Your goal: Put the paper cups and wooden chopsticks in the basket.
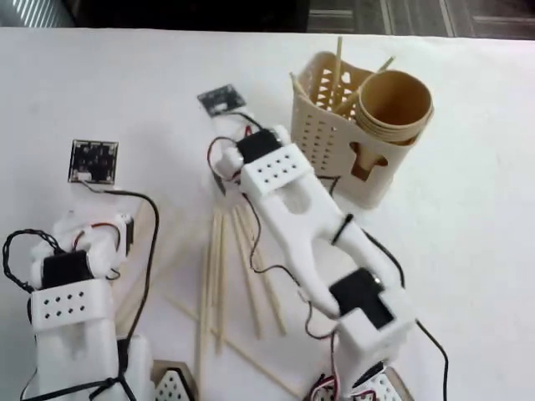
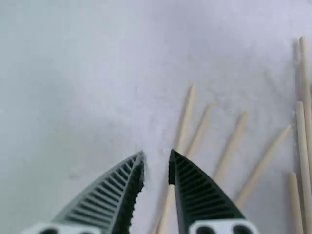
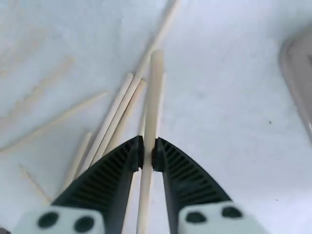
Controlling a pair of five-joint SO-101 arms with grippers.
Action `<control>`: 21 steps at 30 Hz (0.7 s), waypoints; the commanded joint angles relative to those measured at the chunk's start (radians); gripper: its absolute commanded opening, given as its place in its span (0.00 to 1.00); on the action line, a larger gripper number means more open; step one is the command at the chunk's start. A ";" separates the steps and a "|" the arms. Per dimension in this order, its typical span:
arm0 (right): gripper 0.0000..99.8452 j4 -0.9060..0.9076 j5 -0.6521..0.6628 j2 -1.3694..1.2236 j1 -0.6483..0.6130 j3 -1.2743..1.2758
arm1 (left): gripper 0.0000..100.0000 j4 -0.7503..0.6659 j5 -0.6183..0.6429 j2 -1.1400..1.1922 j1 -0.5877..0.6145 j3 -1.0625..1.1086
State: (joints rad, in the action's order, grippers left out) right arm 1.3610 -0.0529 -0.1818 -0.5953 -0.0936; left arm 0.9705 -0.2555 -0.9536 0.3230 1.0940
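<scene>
**Holding one chopstick (image 3: 153,97) in the right gripper (image 3: 147,148); left gripper (image 2: 156,161) narrow, nothing in it**

High view. The basket (image 1: 334,134) stands on the far right part of the table (image 1: 468,251). A stack of paper cups (image 1: 393,104) sits inside it, slightly tilted. A few basket chopsticks (image 1: 338,63) stand upright in it next to the cups. Loose chopsticks (image 1: 219,276) lie scattered on the table in the middle, between the two arms. The right arm (image 1: 309,225) stretches diagonally from the near edge to mid-table. Its wrist is near the basket's left side and its claw is hidden under the wrist. The left arm (image 1: 71,284) sits folded at the near left. Two small dark circuit boards (image 1: 92,160) lie on the table, one by each arm.

Left wrist view. The left claw's jaws are a narrow gap apart, with only bare table between the tips. The loose chopsticks lie fanned out just beside it, and one runs under one finger (image 2: 195,195).

Right wrist view. The right claw is closed onto the single chopstick, with both fingers pressed against its sides. The stick runs straight out past the tips. More loose chopsticks lie on the table beneath and beside it.
</scene>
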 commanded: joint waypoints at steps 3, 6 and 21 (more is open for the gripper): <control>0.02 0.001 0.011 0.199 0.054 -0.026 | 0.10 -0.018 0.012 -0.024 0.005 -0.008; 0.02 -0.021 0.011 0.280 0.093 -0.087 | 0.10 -0.018 0.012 -0.024 0.007 -0.008; 0.02 -0.503 0.011 0.394 0.392 -0.347 | 0.10 -0.015 0.012 -0.024 0.007 -0.006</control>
State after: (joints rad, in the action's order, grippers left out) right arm 0.9697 -0.0499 0.1711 -0.2608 -0.3959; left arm 0.9705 -0.2555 -0.9536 0.3230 1.0940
